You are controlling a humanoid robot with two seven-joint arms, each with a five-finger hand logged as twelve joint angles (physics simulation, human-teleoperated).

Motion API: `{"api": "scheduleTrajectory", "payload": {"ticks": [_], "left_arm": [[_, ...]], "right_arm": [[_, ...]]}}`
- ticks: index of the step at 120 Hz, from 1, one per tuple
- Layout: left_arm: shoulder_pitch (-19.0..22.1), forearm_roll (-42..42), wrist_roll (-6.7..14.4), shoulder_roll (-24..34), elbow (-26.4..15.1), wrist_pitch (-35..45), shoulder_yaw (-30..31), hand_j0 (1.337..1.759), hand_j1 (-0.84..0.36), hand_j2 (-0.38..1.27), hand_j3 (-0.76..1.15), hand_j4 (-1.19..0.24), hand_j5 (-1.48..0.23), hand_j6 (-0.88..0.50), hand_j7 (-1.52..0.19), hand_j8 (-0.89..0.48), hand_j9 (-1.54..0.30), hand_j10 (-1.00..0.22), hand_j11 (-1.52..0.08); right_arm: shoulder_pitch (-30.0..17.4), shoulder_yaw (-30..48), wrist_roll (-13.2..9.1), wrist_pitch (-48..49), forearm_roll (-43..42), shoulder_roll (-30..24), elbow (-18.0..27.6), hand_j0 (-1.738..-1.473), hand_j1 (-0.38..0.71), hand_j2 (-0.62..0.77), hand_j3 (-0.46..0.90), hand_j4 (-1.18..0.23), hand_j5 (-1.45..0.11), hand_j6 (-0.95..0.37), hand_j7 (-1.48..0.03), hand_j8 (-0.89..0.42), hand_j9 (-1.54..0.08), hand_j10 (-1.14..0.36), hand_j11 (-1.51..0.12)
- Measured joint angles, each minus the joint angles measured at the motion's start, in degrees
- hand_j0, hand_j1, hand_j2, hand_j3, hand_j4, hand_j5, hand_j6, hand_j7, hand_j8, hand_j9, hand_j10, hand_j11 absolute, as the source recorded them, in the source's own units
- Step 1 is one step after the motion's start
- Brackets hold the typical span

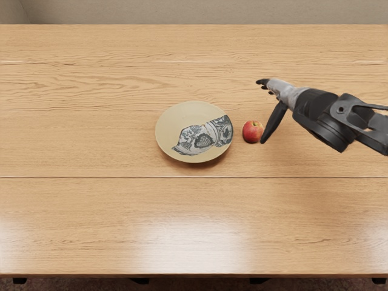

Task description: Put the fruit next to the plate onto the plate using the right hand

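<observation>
A small red apple lies on the wooden table just right of a cream plate with a grey skull pattern on its right half. My right hand comes in from the right edge and hovers just right of and slightly behind the apple. Its fingers are spread and hold nothing; one dark finger points down beside the apple, close to it, and I cannot tell whether it touches. The left arm is out of view.
The wooden table stretches wide around the plate and apple. Its far edge meets a pale wall at the top; its near edge runs along the bottom.
</observation>
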Motion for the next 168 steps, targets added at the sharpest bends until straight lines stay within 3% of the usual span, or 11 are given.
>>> {"api": "scheduleTrajectory", "payload": {"ticks": [28,66,87,168], "left_arm": [[0.0,0.0,0.0,0.0,0.0,0.0,0.0,1.658,0.07,0.05,0.00,-0.23,-0.30,-0.23,-0.30,-0.23,-0.30,-0.23,-0.30],[0.0,0.0,0.0,0.0,0.0,0.0,0.0,1.658,0.07,0.05,0.00,-0.23,-0.30,-0.23,-0.30,-0.23,-0.30,-0.23,-0.30],[0.0,0.0,0.0,0.0,0.0,0.0,0.0,1.658,0.07,0.05,0.00,-0.23,-0.30,-0.23,-0.30,-0.23,-0.30,-0.23,-0.30],[0.0,0.0,0.0,0.0,0.0,0.0,0.0,1.658,0.07,0.05,0.00,-0.23,-0.30,-0.23,-0.30,-0.23,-0.30,-0.23,-0.30]], "right_arm": [[0.6,-5.5,-0.1,-7.3,0.0,3.8,-0.3,-1.658,-0.28,-0.01,0.00,-0.06,-0.08,-0.06,-0.08,-0.06,-0.08,-0.06,-0.08],[1.0,-8.6,-0.1,-10.1,-0.1,6.1,-1.5,-1.658,-0.02,-0.05,0.00,-0.28,-0.36,-0.28,-0.36,-0.28,-0.36,-0.28,-0.36],[1.0,-10.0,-0.1,-10.5,-0.2,8.8,-4.3,-1.658,0.06,-0.07,0.00,-0.34,-0.44,-0.34,-0.44,-0.34,-0.44,-0.34,-0.44],[1.7,-18.0,-0.1,-15.4,-0.4,13.4,-9.8,-1.658,0.11,-0.07,0.00,-0.38,-0.50,-0.38,-0.50,-0.38,-0.50,-0.38,-0.50]]}}
